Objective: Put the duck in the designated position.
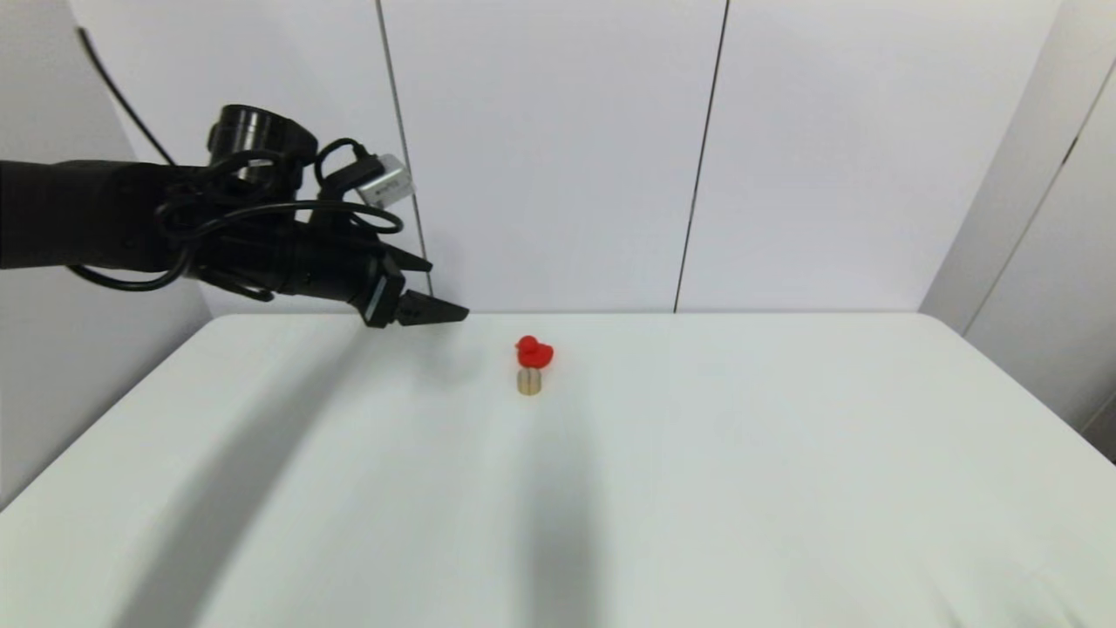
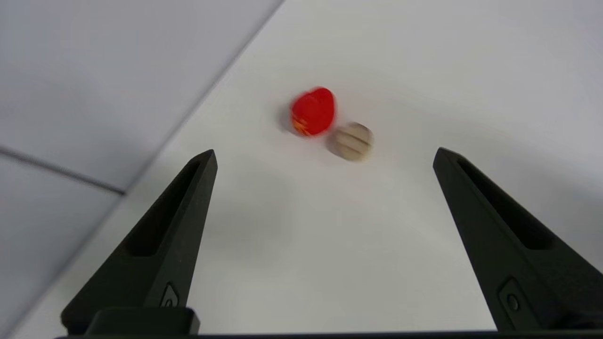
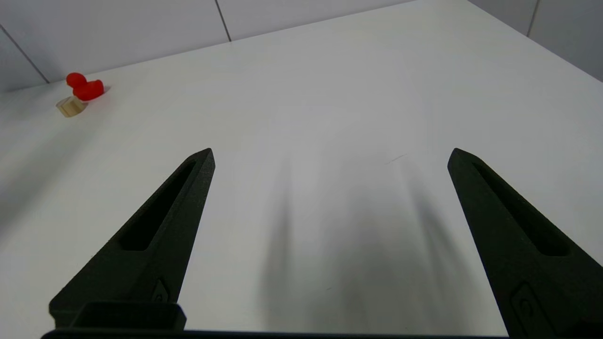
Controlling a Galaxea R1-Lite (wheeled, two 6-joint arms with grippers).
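Observation:
The small red duck rests on the white table far back, near the middle. It sits just behind the short tan cylinder, the designated position, beside it and not on top. Both appear in the left wrist view, duck and cylinder, and in the right wrist view, duck and cylinder. My left gripper hovers above the table to the left of the duck, open and empty, with the pair ahead of its open fingers. My right gripper is open and empty, far from both.
White wall panels rise right behind the table's far edge, close to the duck. My left arm with its cables reaches in from the left. Nothing else stands on the table.

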